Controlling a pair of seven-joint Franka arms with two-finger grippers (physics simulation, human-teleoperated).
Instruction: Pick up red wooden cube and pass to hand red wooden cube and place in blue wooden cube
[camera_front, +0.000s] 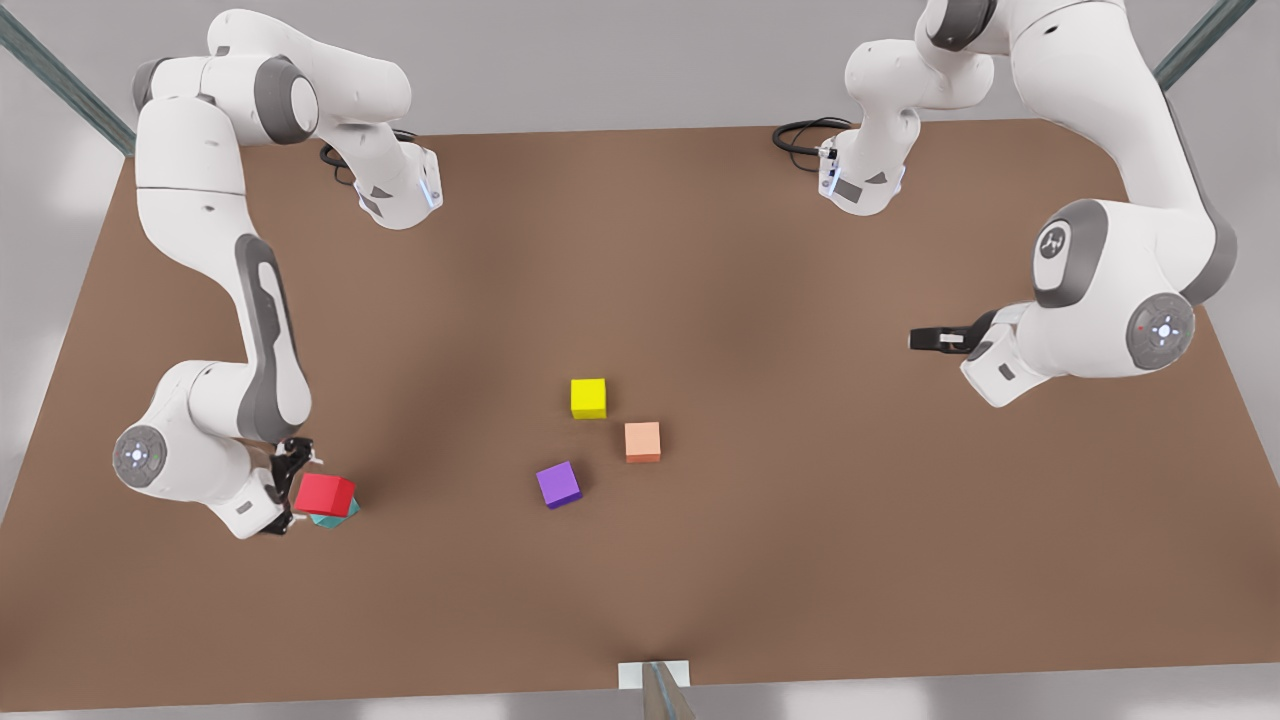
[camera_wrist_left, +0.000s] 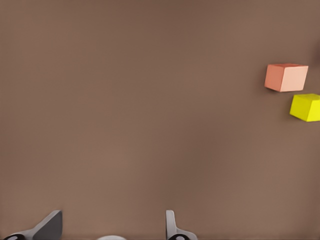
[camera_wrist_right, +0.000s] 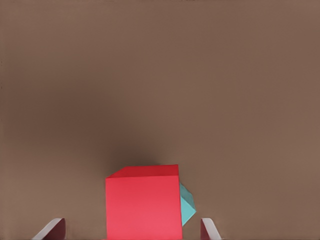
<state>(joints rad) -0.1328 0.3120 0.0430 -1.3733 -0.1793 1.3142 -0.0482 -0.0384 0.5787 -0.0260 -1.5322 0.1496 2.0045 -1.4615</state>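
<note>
Red wooden cube (camera_front: 324, 494) atop blue wooden cube (camera_front: 337, 517), right gripper (camera_front: 292, 490) open beside

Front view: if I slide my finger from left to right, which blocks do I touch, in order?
Red cube → purple cube → yellow cube → peach cube. The teal cube lies under the red one, so I skip it.

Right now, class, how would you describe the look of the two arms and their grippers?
Both arms are glossy white with grey joint caps and black cables near their bases. The right gripper is a black linkage with pale fingertips; the left gripper is slim, straight and black.
</note>
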